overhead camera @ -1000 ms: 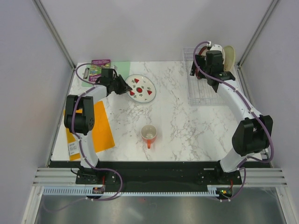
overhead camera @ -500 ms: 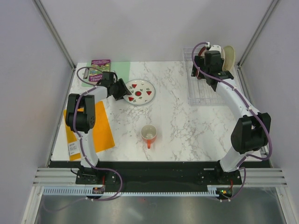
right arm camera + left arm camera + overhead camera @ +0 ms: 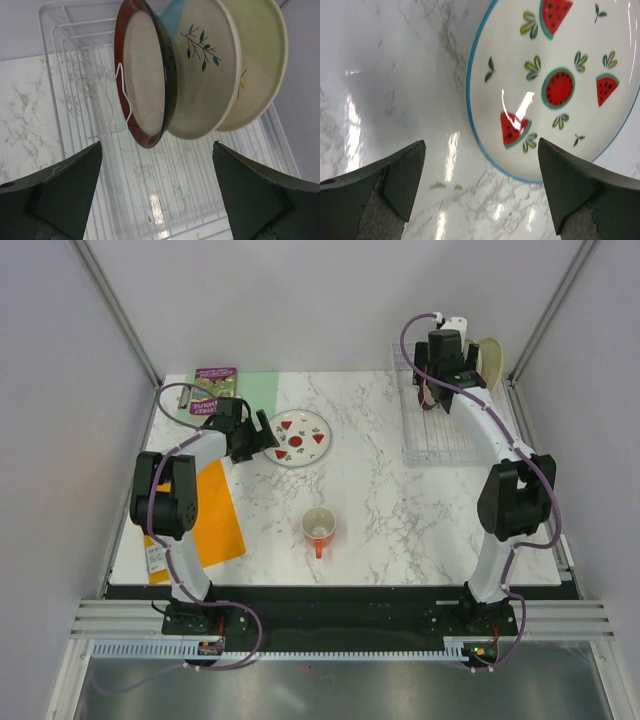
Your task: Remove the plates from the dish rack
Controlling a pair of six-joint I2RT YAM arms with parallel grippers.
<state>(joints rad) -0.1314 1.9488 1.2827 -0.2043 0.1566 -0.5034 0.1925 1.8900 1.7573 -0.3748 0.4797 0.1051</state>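
- The left tool (image 3: 481, 145) is released, its two dark fingers spread wide over the counter (image 3: 395, 60) and holding nothing.
- The watermelon plate (image 3: 560, 85) lies flat on the counter just past those fingertips. Its near rim sits in the gap between them, and neither finger touches it.
- This plate is glossy white ceramic with a thin blue rim, painted with red watermelon slices and small green leaves. The lamp glints on its glaze.
- The counter is polished white marble with grey veins.
- The right tool (image 3: 157, 145) is also released, its fingers parted above the dish rack (image 3: 75, 60) with nothing between the pads.
- Three plates stand on edge at the rack's far end, tilted and overlapping, just beyond the right fingertips and clear of them.
- Nearest is the maroon-rimmed plate (image 3: 145, 80), with a dark glossy rim and a matt tan centre.
- Behind it leans the cream plate (image 3: 200, 85), which has thin sprigs and a pale blue patch.
- Last is the pale yellow plate (image 3: 260, 60).
- The rack is a thin white wire grid with low sides, and the marble shows through its bars.
- An orange-red mug (image 3: 318, 527) stands upright mid-counter, well apart from both tools.
- An orange sheet (image 3: 215, 510) lies flat at the counter's left edge.
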